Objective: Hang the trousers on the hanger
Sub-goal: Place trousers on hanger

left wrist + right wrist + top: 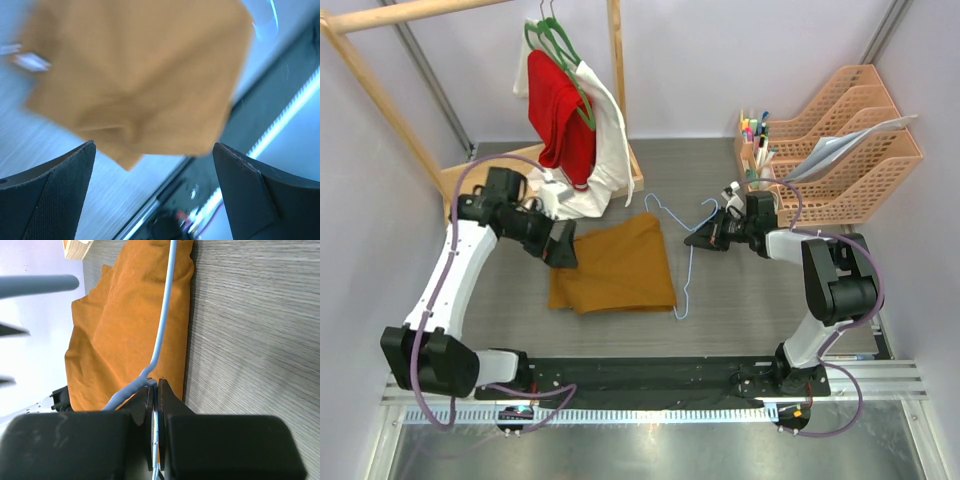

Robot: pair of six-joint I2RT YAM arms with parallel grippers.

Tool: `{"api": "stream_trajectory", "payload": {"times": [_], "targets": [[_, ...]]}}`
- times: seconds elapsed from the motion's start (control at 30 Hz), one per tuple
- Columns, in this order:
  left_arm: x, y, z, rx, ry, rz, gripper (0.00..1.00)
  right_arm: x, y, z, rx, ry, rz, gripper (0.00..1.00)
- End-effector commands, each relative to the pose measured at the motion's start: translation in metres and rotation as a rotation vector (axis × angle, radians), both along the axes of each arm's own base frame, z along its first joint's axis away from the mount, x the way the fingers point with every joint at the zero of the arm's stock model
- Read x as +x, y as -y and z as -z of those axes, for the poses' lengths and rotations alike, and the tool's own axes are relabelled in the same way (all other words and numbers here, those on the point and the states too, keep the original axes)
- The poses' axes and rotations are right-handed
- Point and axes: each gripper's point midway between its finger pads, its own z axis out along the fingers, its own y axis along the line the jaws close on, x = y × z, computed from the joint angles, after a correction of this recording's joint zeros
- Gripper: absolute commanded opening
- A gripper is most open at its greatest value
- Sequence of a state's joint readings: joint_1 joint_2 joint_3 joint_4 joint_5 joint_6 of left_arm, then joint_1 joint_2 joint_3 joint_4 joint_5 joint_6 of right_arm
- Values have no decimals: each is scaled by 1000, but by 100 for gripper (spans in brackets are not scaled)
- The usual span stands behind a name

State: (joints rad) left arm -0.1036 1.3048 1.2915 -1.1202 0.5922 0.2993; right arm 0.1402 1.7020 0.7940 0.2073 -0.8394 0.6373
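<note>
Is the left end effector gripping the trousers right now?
No, the left end effector is wide open, with the trousers lying free beyond it.

Easiest way in is the bare grey wood-grain tabletop (745, 300) right of the thin light-blue wire hanger (688, 270); the strip in front of the folded mustard-brown cloth trousers (615, 268) is bare too. Back left is tight; the wooden clothes rack (377, 95) with its hanging red garment (560, 115) and white garment (612, 150) sits just behind the left gripper (563, 250). Back right, the peach plastic file trays (860, 150) and the pot of markers (756, 150) crowd the right gripper (696, 240); the hanger wire runs just beside the trousers' right edge.
</note>
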Motion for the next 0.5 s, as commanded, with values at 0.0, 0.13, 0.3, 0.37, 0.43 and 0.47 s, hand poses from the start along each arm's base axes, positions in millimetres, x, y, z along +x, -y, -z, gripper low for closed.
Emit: {"api": "stream_trajectory", "payload": {"times": [0.0, 0.13, 0.3, 0.37, 0.43, 0.47], "targets": [[-68, 19, 39, 97, -111, 375, 100, 5, 10, 12, -75, -6, 41, 1], [-53, 5, 92, 327, -64, 413, 100, 3, 11, 11, -85, -6, 36, 1], [-3, -14, 157, 521, 22, 392, 100, -2, 10, 13, -79, -17, 24, 1], [2, -18, 184, 566, -22, 422, 100, -1, 10, 11, -72, -16, 19, 1], [2, -29, 201, 630, -75, 439, 99, -1, 7, 5, -57, -8, 8, 1], [2, -32, 203, 641, -76, 452, 98, 0, 7, 2, -53, -1, 7, 1]]}}
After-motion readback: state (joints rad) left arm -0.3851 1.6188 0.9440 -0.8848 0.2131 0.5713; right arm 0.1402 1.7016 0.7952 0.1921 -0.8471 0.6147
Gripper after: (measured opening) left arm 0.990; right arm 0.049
